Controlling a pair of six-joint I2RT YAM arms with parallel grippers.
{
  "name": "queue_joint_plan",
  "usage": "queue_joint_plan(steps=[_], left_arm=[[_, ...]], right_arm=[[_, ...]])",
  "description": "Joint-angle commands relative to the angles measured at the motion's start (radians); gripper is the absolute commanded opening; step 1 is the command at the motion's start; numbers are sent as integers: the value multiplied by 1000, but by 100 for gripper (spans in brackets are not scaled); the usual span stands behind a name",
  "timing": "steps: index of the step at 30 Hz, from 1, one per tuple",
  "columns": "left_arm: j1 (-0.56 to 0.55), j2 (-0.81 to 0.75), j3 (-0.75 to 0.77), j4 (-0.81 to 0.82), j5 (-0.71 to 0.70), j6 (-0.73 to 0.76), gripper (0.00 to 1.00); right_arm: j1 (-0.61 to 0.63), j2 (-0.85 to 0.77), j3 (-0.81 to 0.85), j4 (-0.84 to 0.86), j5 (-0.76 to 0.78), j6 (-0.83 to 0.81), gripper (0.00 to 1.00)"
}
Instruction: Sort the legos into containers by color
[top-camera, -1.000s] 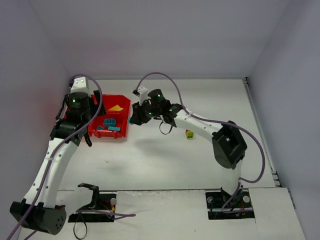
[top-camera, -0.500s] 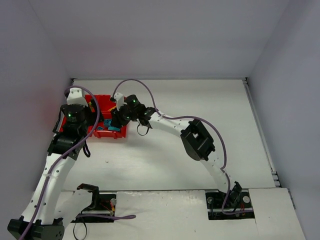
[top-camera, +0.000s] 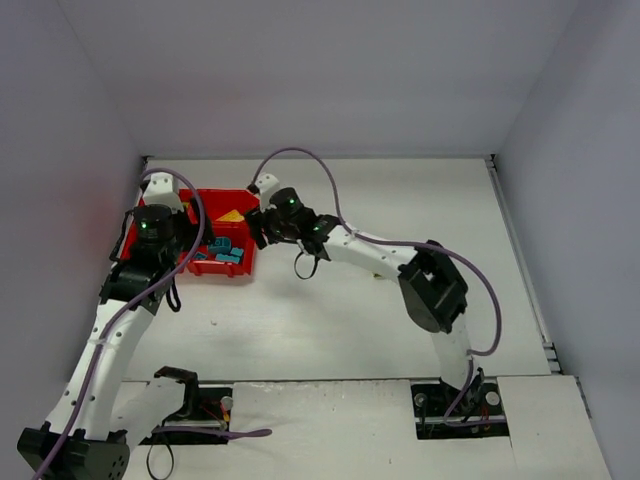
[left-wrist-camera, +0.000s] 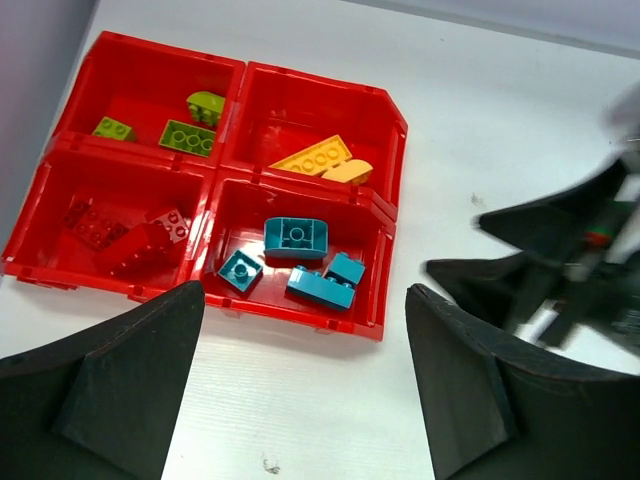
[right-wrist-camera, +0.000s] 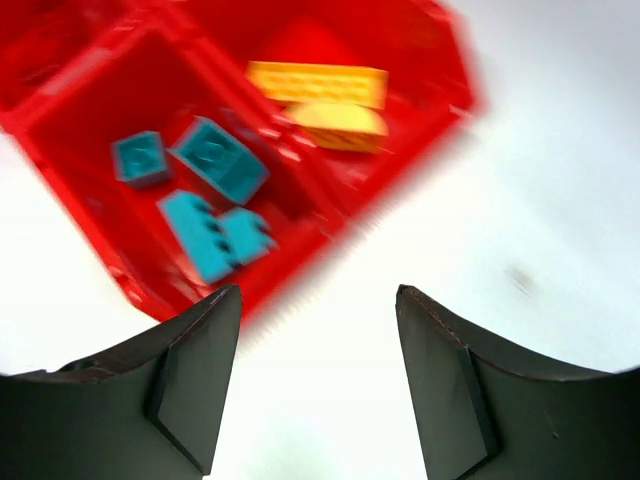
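Moved since the earlier frame: the right gripper (right-wrist-camera: 318, 300) has drawn back from above the tray (left-wrist-camera: 392, 200) to a spot just beside its right edge, and its fingers have parted; the left arm has barely shifted.
Right arm pose: it reaches leftward across the desk (left-wrist-camera: 520, 110) from its base, elbow raised mid-span, wrist turned toward the tray.
Right gripper: the fingers stand apart with nothing between them, over bare desk; its wrist view is blurred.
Left arm pose: it stretches forward along the left wall, with the wrist over the tray's left side and looking down on it.
Left gripper (left-wrist-camera: 305, 300): spread wide and empty, hanging over the tray's near rim.
Tray: it sits flat on the desk at far left and is divided into four square compartments.
Far-left compartment: three lime green bricks (left-wrist-camera: 187, 137).
Far-right compartment: two yellow bricks (left-wrist-camera: 312, 157), lying side by side and touching.
Near-left compartment: several red bricks (left-wrist-camera: 130, 240), hard to count against the red floor.
Near-right compartment: four teal bricks (left-wrist-camera: 296, 238), the compartment nearest the right gripper.
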Motion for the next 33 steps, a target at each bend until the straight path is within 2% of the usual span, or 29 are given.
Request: queue_joint_plan(steps=[1, 2, 5, 10, 15, 22, 33], left_arm=[[7, 9, 33, 64, 43, 4, 75], [7, 14, 35, 64, 51, 2, 75], [7, 26, 38, 61, 74, -1, 75], [8, 38, 38, 63, 103, -7, 75], [8, 48, 38, 64, 116, -8, 75], [8, 66, 42, 64, 146, -10, 75], [7, 69, 38, 64, 146, -11, 75]], right_arm=[[-25, -207, -109, 12, 283, 26, 59], [-30, -230, -185, -2, 384, 52, 60], [-48, -314, -319, -73, 516, 110, 60], [-82, -455, -500, -197, 626, 259, 61], [-175, -607, -684, -235, 580, 342, 61], [-212, -725, -822, -248, 590, 373, 61], [-292, -690, -844, -223, 459, 356, 54]])
